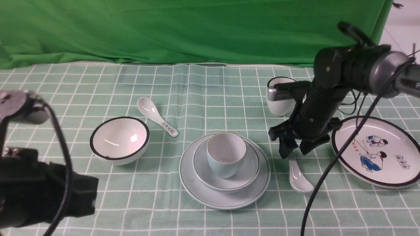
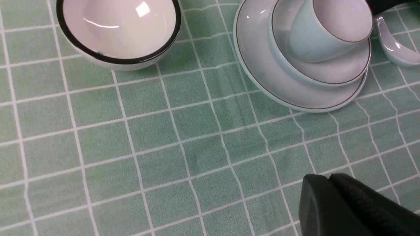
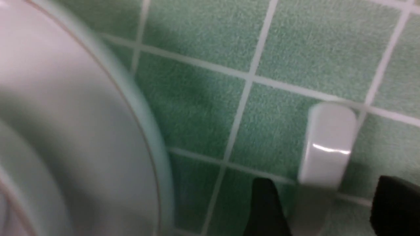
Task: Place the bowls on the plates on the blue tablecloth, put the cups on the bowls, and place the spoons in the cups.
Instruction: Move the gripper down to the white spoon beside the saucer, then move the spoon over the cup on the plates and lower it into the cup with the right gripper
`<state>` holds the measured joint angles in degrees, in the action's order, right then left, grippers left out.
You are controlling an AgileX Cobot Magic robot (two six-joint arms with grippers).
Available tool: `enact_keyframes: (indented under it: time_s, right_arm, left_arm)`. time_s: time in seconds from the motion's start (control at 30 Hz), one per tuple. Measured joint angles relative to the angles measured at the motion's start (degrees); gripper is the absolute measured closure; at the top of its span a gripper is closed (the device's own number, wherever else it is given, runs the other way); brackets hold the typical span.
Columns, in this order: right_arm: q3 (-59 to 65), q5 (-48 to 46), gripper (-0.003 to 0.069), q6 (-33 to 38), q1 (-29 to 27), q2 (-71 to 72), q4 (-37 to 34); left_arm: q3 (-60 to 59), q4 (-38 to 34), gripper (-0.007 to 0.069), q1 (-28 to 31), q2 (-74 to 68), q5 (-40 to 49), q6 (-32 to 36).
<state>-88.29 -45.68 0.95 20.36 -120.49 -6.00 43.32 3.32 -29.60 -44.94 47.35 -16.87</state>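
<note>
On the blue tablecloth (image 1: 197,91) the pale blue cup (image 1: 226,154) stands in the pale blue bowl (image 1: 244,175) on the pale blue plate (image 1: 197,183). The white bowl (image 1: 119,139) and the patterned spoon (image 1: 157,116) lie at the left. The white cup (image 1: 279,105) stands behind my right arm. The cartoon plate (image 1: 377,150) lies at the right. My right gripper (image 1: 293,150) is open, its jaws either side of the plain spoon's (image 1: 298,177) handle (image 3: 329,144). My left gripper (image 2: 328,178) is shut and empty, raised at the near left.
The green backdrop cloth (image 1: 197,29) hangs behind the table. The right arm's cable (image 1: 331,170) hangs across the cartoon plate's left side. The left wrist view shows the white bowl (image 2: 118,29) and the pale blue stack (image 2: 302,55).
</note>
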Motion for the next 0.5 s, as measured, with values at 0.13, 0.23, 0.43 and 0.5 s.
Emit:
enact_keyframes:
  time_s: [0.13, 0.23, 0.43, 0.5]
  right_arm:
    - [-0.1, 1.3, 0.0314, 0.1, 0.0, -0.9, 0.2]
    - [-0.1, 1.4, 0.048, 1.5, -0.1, -0.9, 0.1]
    - [0.0, 0.3, 0.0485, 3.7, -0.1, 1.1, 0.2]
    - [0.0, 0.4, 0.0485, 4.3, -0.1, 5.5, 0.0]
  left_arm:
    - [-0.3, 0.0, 0.0616, 0.0, 1.3, 0.5, -0.1]
    - [-0.3, 0.0, 0.0616, 0.0, 1.3, 0.5, -0.1]
    - [-0.3, 0.0, 0.0616, 0.0, 1.3, 0.6, -0.3]
    - [-0.3, 0.2, 0.0616, 0.0, 1.3, 0.5, -0.5]
